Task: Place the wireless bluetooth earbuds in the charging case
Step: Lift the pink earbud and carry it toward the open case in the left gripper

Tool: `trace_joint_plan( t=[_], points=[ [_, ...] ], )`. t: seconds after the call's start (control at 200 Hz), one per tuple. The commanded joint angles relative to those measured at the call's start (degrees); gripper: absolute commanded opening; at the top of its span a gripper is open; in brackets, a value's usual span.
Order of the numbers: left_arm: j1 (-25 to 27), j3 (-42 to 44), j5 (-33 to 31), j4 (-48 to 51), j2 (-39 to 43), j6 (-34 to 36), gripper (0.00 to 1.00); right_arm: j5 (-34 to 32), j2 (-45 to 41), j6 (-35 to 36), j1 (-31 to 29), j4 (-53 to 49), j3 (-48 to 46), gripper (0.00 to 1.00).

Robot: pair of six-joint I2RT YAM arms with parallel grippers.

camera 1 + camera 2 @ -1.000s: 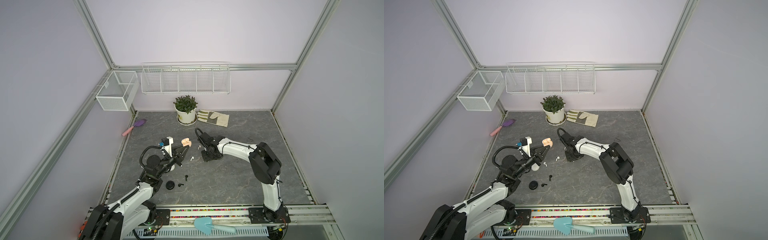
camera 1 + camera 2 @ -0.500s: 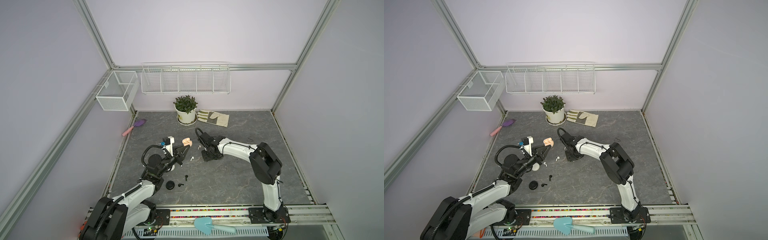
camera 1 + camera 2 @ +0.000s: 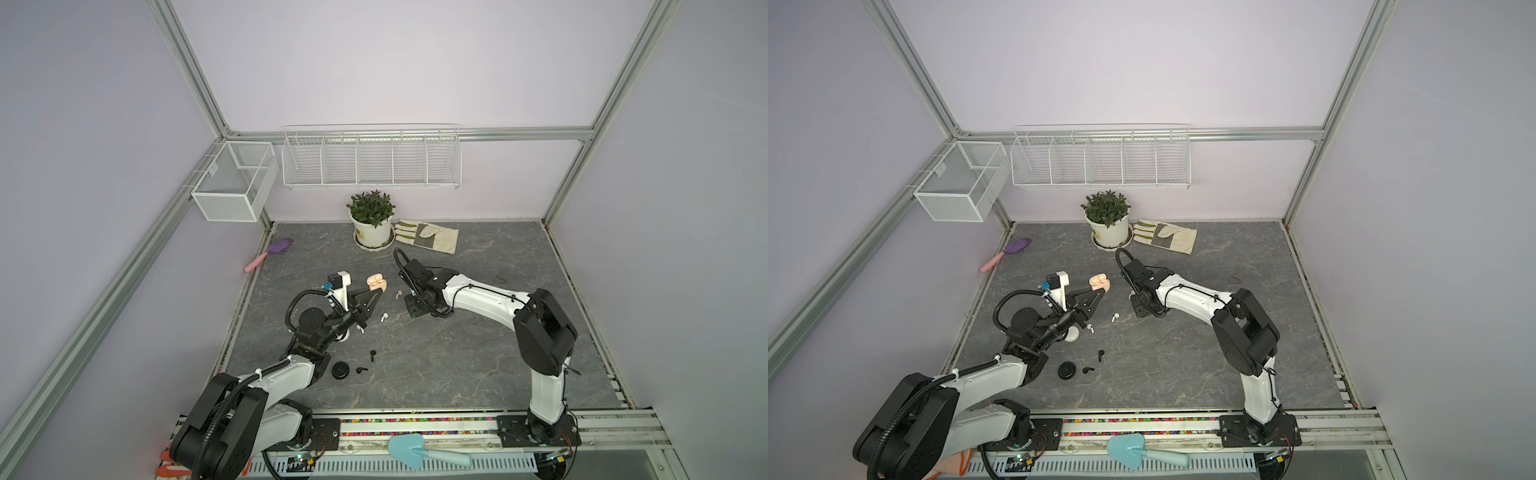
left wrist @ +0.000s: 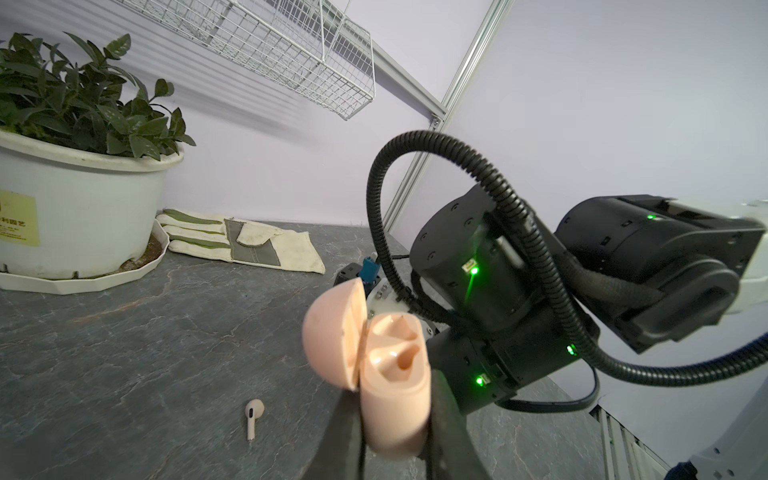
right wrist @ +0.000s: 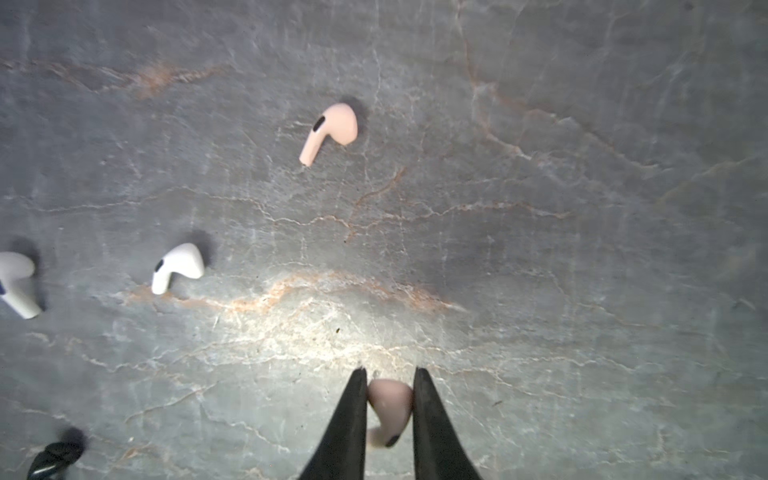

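Hardly anything has shifted over the last second: the left arm's lower links have swung slightly, its load sits almost where it was, and the right arm's elbow has shifted slightly to the right.

Nearest, a teal trowel [image 3: 405,450] lies on the front rail. Beyond it, on the grey table [image 3: 478,374], sit a round black case [image 3: 340,370], a black earbud [image 3: 362,369] just beside it and another black earbud [image 3: 372,354] a little farther back. Next come two white earbuds [image 3: 383,318], lying flat near the left arm's wrist.

The right gripper [image 5: 390,374] points straight down, close over the table, and is pinched on the held peach earbud [image 5: 390,401]. That earbud's long axis runs along the fingers, bulb at the tips and stem back toward the wrist.

A loose peach earbud [image 3: 398,295] lies flat between the two grippers, stem angled toward the front left.

The left gripper [image 4: 390,395] is clamped on the body of the peach charging case [image 4: 395,365], held off the table. Its lid is swung open and both sockets show from above.

Farthest back stand a potted plant [image 3: 372,226], a work glove [image 3: 428,239], a purple brush [image 3: 272,251] and wall-hung wire baskets [image 3: 372,160].
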State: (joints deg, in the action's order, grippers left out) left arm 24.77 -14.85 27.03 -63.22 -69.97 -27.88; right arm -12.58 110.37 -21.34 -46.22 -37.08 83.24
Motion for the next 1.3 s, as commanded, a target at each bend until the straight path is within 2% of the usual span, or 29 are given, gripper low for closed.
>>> trace_joint_plan(
  t=[0.0,0.14,0.32,0.82,1.059,1.294],
  points=[
    [0.01,0.26,0.93,-10.00,-1.72,-1.39,0.00,-2.36,-3.87,2.64,-0.01,0.38,-0.56,0.20],
    [0.02,-0.20,1.24,-13.93,-3.54,-0.64,0.00,-2.65,-5.88,4.78,-0.02,1.14,-0.29,0.20],
    [0.03,-0.91,4.72,-16.00,-4.81,1.59,0.00,-2.71,-8.55,8.04,-0.28,2.31,-0.52,0.20],
    [0.02,-2.14,8.31,-0.57,0.01,10.62,0.00,-5.47,-17.31,15.67,-0.39,5.27,-3.17,0.21],
    [0.06,-4.35,11.80,-0.49,-1.50,12.32,0.00,-9.80,-20.93,19.75,-3.05,2.68,1.52,0.21],
    [0.03,-5.63,14.91,-5.85,-4.49,12.14,0.00,-15.38,-22.07,19.61,-8.61,-0.73,8.74,0.20]
  ],
)
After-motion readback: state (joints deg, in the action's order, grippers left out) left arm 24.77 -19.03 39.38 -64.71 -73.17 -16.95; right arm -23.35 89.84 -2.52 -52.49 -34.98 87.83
